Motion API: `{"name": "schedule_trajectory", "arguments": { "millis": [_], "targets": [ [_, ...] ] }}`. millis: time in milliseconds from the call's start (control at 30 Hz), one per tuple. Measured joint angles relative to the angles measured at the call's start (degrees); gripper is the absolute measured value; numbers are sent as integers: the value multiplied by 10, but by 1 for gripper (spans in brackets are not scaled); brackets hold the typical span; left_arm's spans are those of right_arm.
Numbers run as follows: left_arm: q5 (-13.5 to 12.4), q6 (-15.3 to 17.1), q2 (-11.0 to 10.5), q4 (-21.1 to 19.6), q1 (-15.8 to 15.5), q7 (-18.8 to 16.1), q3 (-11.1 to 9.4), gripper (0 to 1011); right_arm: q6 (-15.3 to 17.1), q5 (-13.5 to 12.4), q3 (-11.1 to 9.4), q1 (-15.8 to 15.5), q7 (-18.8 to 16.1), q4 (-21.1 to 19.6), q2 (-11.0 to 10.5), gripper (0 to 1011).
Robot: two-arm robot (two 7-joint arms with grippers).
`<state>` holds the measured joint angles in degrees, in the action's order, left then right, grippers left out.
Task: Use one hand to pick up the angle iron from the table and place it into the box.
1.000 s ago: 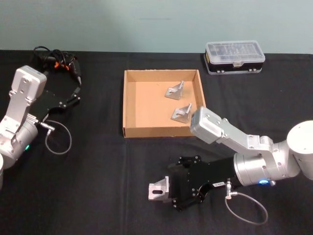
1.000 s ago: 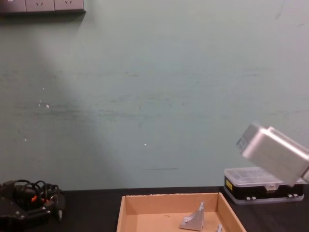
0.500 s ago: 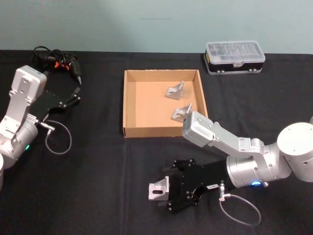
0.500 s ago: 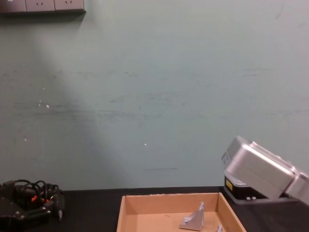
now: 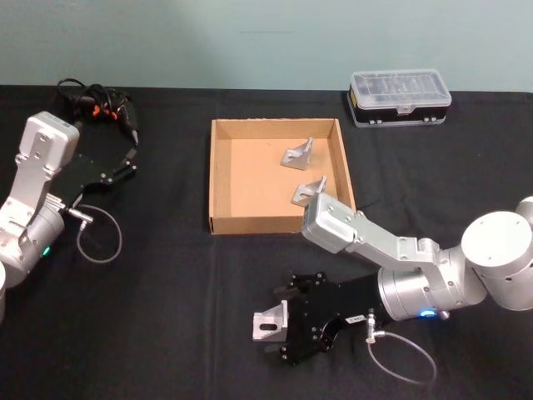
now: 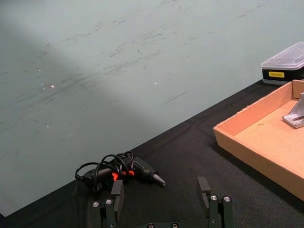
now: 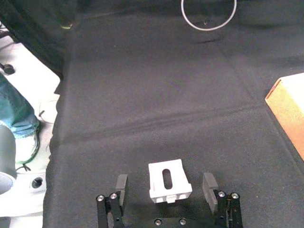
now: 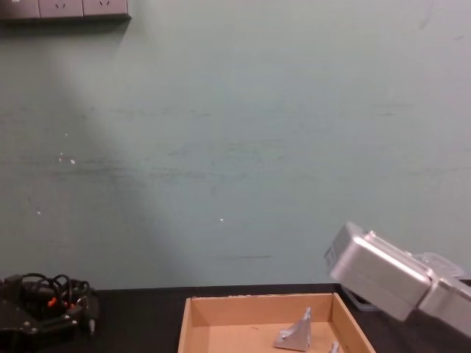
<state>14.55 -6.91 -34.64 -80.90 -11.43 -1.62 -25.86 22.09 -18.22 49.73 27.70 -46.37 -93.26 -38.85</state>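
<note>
A matte black table (image 5: 166,317) runs wide under both arms, its cloth-like surface showing faint creases in the right wrist view, and a pale green wall (image 8: 235,147) closes the room behind it, with wall sockets (image 8: 65,8) high in the chest view's corner.

The right gripper (image 7: 165,186) sits low over the near part of the table with its jaws spread wide. The angle iron (image 7: 168,180) lies flat on the table between its two fingers (image 7: 121,183), with a gap on either side, its slotted face up; nothing grips it. In the head view the same bracket (image 5: 269,321) shows just at the tip of the right gripper (image 5: 287,325).

Beyond this gripper, farther across the table, stands the cardboard box (image 5: 221,179), a shallow open tray. Two more angle irons (image 5: 297,156) rest inside it, both toward its right wall. Well past the box, near the wall, sits a small black case with a clear lid (image 5: 400,97).

The left gripper (image 6: 161,199) is parked far off to the other side, jaws open and empty, facing a corded hot glue gun lying on the table near the wall.
</note>
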Motion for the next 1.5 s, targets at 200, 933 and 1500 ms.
{"name": "schedule_trajectory", "arguments": {
  "millis": [200,933,1500],
  "targets": [
    [0,0,0,0,0,0,0,1000,0,3,1,0,0,7,4,970],
    [0,0,0,0,0,0,0,1000,-1,7,-8,-10,11,11,10,468],
    [0,0,0,0,0,0,0,1000,-8,-68,-59,0,6,5,11,468]
  ]
}}
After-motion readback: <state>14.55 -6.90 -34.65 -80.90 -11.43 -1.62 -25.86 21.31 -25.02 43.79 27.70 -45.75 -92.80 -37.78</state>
